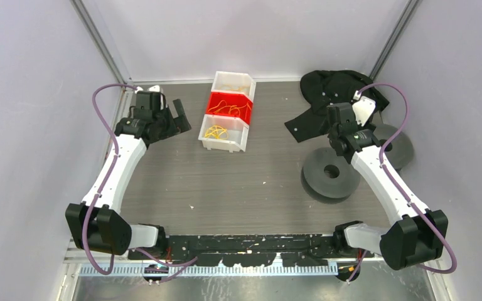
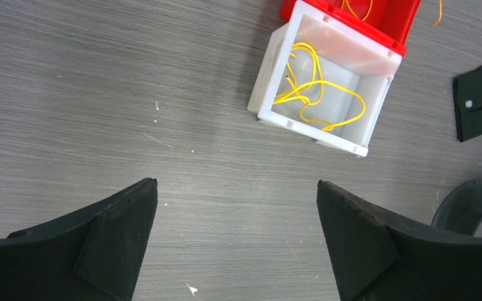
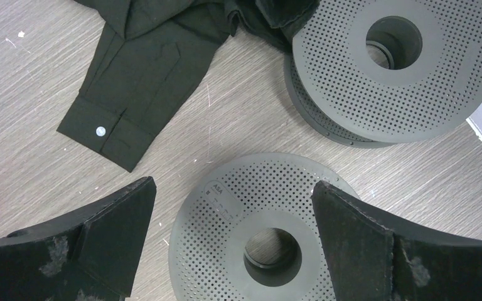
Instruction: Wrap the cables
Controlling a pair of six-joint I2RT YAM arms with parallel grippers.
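Observation:
Thin yellow cables (image 1: pixel 214 132) lie in loose loops in the near white bin (image 1: pixel 233 143); more lie in the red bin (image 1: pixel 229 108) and the far white bin (image 1: pixel 233 81) behind it. In the left wrist view one looped cable (image 2: pixel 314 88) lies inside the white bin (image 2: pixel 260 94). My left gripper (image 1: pixel 181 115) (image 2: pixel 235 183) is open and empty, above bare table to the left of the bins. My right gripper (image 1: pixel 337 149) (image 3: pixel 232 183) is open and empty, hovering over a dark grey perforated spool (image 3: pixel 226 213).
Two grey spools (image 1: pixel 331 172) (image 1: pixel 396 145) lie at the right; the second also shows in the right wrist view (image 3: pixel 395 81). A crumpled black shirt (image 1: pixel 329 94) (image 3: pixel 144 69) lies at the back right. Grey walls close in on the left, right and back.

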